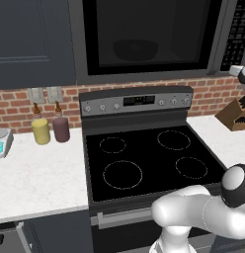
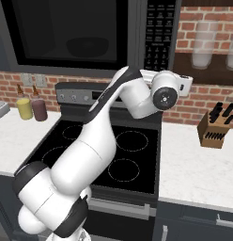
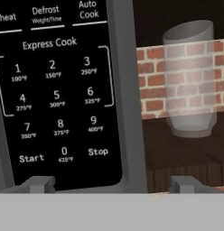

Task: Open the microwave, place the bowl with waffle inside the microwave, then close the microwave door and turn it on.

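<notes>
The jaws are standing wide apart and gripping nothing, the gripper facing the microwave keypad. The microwave door is sitting shut, the bowl showing dimly behind its glass

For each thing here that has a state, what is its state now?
microwave door: closed, bowl faintly visible behind the glass.
bowl: inside the microwave.
keypad: faces the tool, untouched.
tool: open, holding nothing.
stove: burners bare.
two bottles: upright on the counter, left of the stove.
knife block: upright, knives in.
</notes>
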